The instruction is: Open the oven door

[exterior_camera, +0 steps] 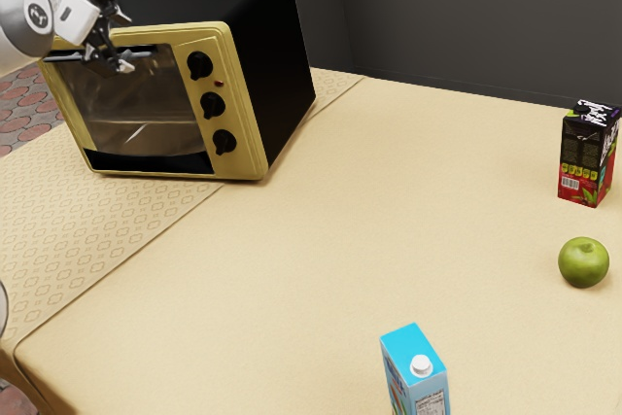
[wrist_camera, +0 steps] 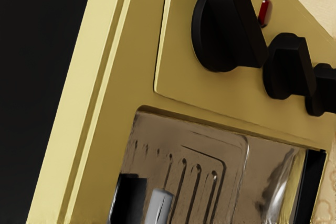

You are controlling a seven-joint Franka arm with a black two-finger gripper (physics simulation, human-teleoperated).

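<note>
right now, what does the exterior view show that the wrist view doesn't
Exterior view: my gripper, its fingers apart by the door handle, plus a green apple, a blue carton with a white cap and a dark carton with a red lower part.

Wrist view: thin ridged lines behind the door glass.

Both: the oven with its yellow front, that glass, the black knobs and a small red light beside them.
</note>
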